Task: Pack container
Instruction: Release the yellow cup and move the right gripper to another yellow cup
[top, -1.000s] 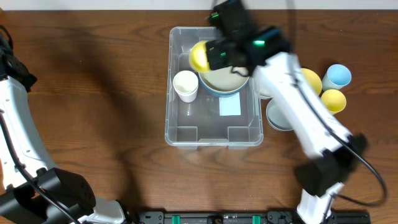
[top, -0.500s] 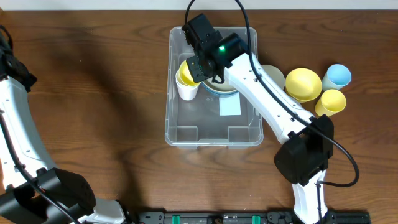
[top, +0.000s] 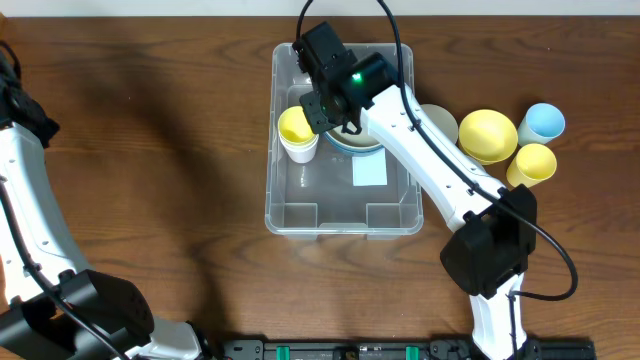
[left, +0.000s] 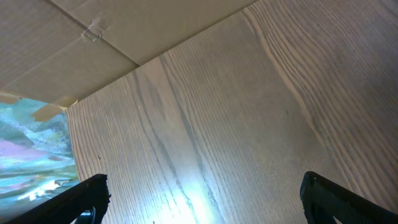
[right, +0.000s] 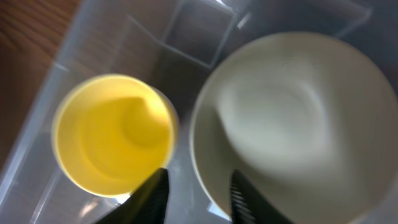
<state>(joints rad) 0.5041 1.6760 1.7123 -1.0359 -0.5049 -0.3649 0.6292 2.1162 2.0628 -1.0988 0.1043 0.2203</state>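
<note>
The container (top: 272, 190) was recorded at the middle of the surface (top: 160, 150), opening upward, long axis running far edge to near edge. The right claw (right: 198, 196) was noted partly parted, empty, above a yellow cup (right: 112, 134) inside it. The left claw (left: 205, 202) was spread wide.

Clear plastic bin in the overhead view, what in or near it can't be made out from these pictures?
Overhead: the right arm covers most of the pale round bowl inside the clear rectangular plastic container, and part of a cream bowl beside it.
Right wrist: blurred; the yellow plastic cup hides the white cup it sits in.
Left wrist: the wooden table, cardboard and a colourful patch show; the container is out of frame.
</note>
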